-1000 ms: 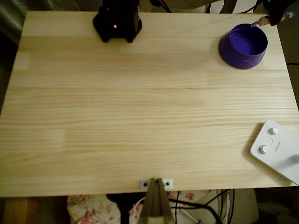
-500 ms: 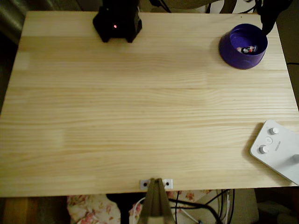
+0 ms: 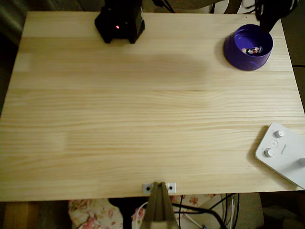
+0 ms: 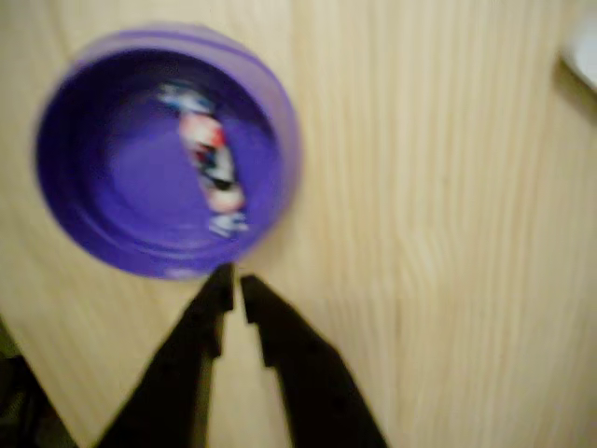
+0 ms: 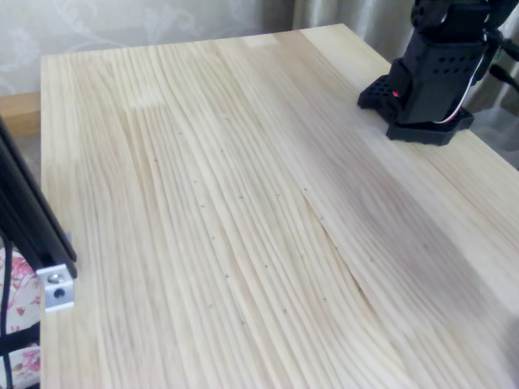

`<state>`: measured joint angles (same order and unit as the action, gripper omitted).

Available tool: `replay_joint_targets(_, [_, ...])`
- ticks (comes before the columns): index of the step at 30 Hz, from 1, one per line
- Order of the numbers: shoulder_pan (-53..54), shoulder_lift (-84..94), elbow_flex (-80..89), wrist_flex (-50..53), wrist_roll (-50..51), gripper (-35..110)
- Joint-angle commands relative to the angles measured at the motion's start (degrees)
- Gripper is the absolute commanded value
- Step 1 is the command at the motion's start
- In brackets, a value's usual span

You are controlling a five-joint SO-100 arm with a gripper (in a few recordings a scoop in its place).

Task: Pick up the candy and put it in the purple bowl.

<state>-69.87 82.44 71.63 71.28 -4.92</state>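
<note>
Candy [image 4: 210, 159] lies inside the purple bowl [image 4: 280, 140], on its flat bottom and clear of the gripper. In the wrist view it is a small, elongated wrapped sweet with a pinkish-orange middle, red and dark marks, and pale bluish twisted ends, though motion blur softens the details. The overhead view shows the candy [image 3: 254, 49] as a small pale streak with dark and red spots inside the bowl [image 3: 233, 50]. The bowl is round and deep purple with thick sloping walls, and it stands near the far right corner of the wooden table [image 3: 143, 119]. The gripper [image 4: 233, 277] hangs just outside the bowl's rim, empty, its dark fingers nearly together with only a narrow slit between the tips. A white device with round knobs [image 3: 282, 152] sits at the table's near right edge, well apart from the bowl. The arm's black base [image 3: 119, 21] stands at the far edge.
</note>
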Motion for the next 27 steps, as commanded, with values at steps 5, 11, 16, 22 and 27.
replay_joint_targets(5, [8.17,20.21,10.90,3.52,-11.51,-1])
replay_joint_targets(11, [16.17,30.06,20.30,4.22,-14.68,-1])
replay_joint_targets(16, [25.22,35.68,26.54,4.57,-18.72,-1])
replay_joint_targets(22, [37.35,39.64,31.11,1.58,-17.84,-1])
replay_joint_targets(27, [46.76,42.10,35.51,-1.23,-15.91,-1])
